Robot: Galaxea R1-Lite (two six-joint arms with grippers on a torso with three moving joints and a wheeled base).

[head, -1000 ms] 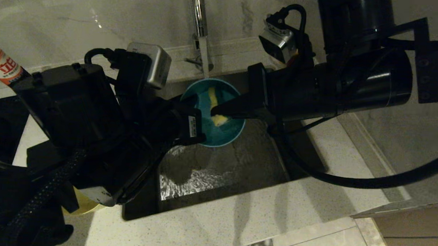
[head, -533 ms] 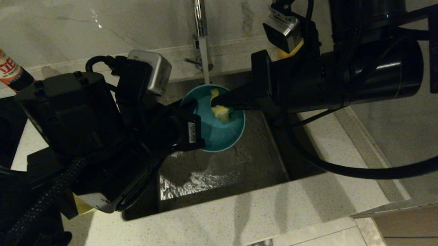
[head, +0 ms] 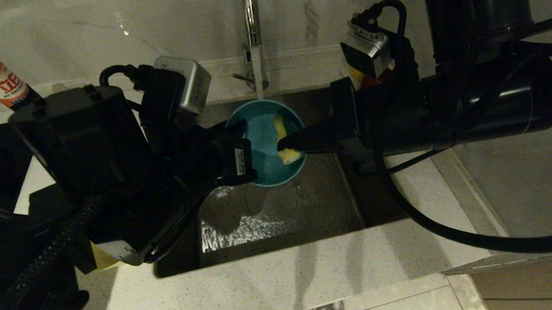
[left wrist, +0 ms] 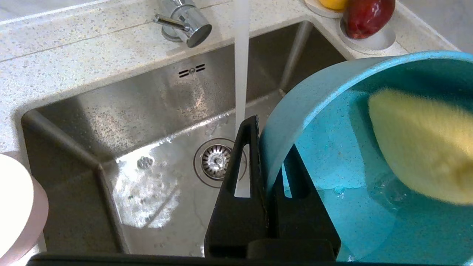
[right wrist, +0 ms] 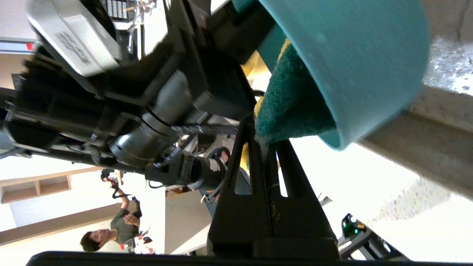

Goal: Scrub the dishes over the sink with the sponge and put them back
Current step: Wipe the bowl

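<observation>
**Over the sink, a blue bowl is getting a scrub**

Over the sink (head: 311, 206), the robot is holding a light blue bowl (head: 262, 166) up in the air. The bowl is small and round, with a dull, smooth skin and tiny specks in it. It is tipping on its side, so its open mouth is facing the right arm. A little water is sitting in the low part of the bowl, with a few bubbles.

The left gripper (left wrist: 268, 162) is pinching the bowl's rim. One finger is sitting outside the wall and the other is inside, and both are pressing tight on it.

The right gripper (head: 283, 145) is reaching in from the right side. Its two fingers are squeezing together on the sponge (head: 285, 141). The sponge is soft yellow foam on one face and rough dark green on the other. It is bending in the middle. The yellow part is lying inside the bowl, against the blue wall. In the right wrist view, the green face (right wrist: 292, 103) is poking out past the bowl's edge, just above the fingertips.

The sink is a big, square, shiny steel box with a round drain (left wrist: 216, 160) in the middle. Its floor is wet and shining. A thin stream of water (left wrist: 241, 70) is falling straight down from the tap (left wrist: 184, 22), just beside the bowl.

A red and white bottle (head: 5, 86) is standing far off on the left of the counter. Two pieces of fruit, one red (left wrist: 364, 16) and one yellow, are sitting at the sink's back corner.
</observation>
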